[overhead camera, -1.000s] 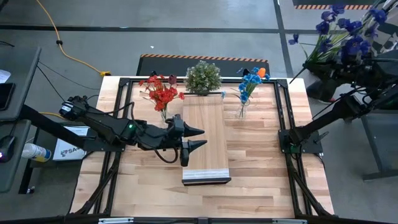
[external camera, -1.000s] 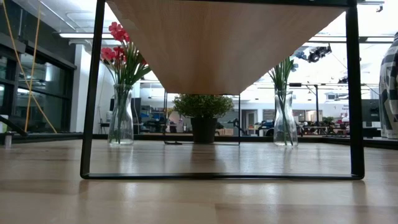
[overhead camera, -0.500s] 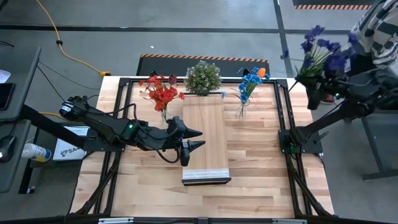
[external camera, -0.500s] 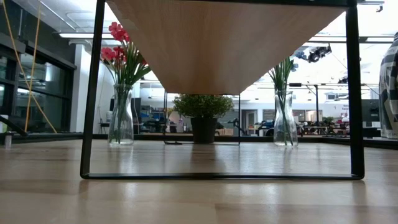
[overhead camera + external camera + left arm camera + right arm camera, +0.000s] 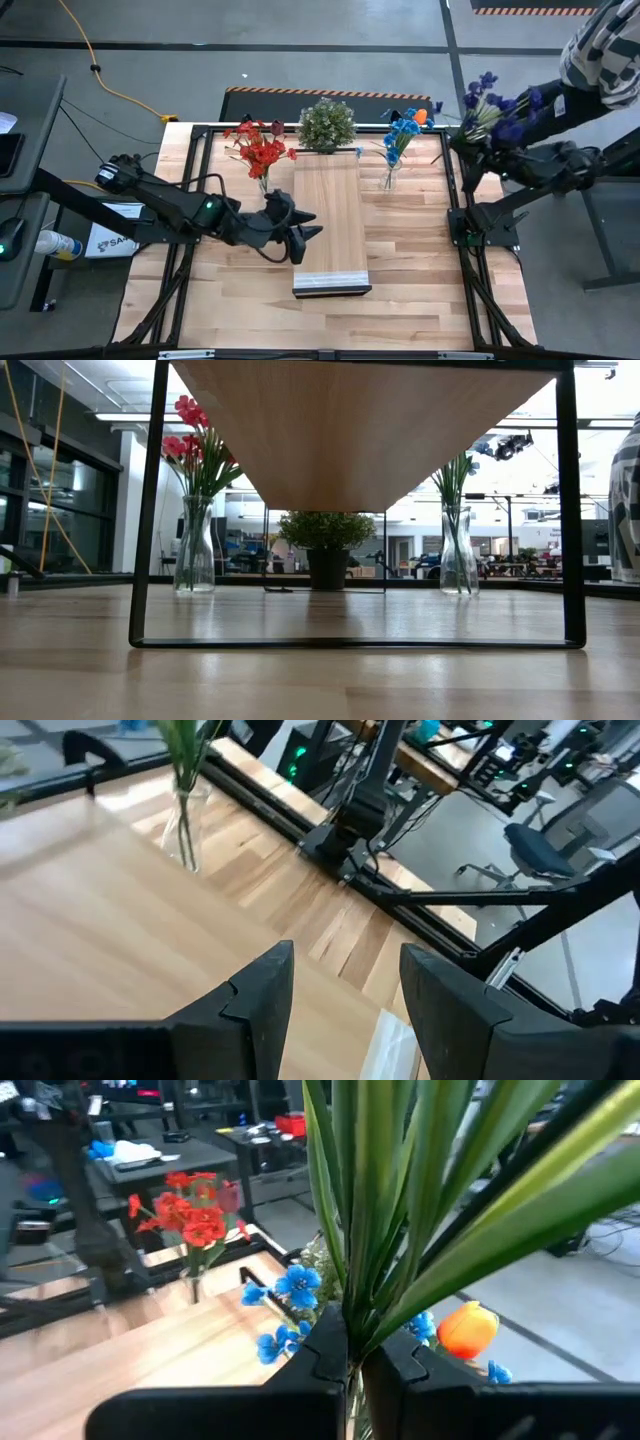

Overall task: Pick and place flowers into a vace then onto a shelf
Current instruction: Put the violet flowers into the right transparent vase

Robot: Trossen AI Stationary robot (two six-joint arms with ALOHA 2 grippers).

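We take the shelf (image 5: 330, 222) in the middle of the table as our landmark. Our right gripper (image 5: 478, 140) hangs off its far right corner, just outside the table frame, fingers clamped together on the green stems of a purple bunch of flowers (image 5: 497, 103). In the right wrist view the stems (image 5: 400, 1210) rise straight up out of the closed jaws. The blooms fan up and away from the shelf, so the bunch's long axis runs roughly from the gripper outward.

The vase with blue flowers (image 5: 403, 132) and one orange bloom stands just right of the shelf's far end, between it and our right gripper. The vase with red flowers (image 5: 258, 148) stands just left of that end, and a potted plant (image 5: 326, 122) sits beyond it.

Our left gripper (image 5: 306, 231) hovers at the shelf's left edge, jaws apart and empty.

We judge the right arm the nearer to the blue vase, which lies inward toward the shelf.
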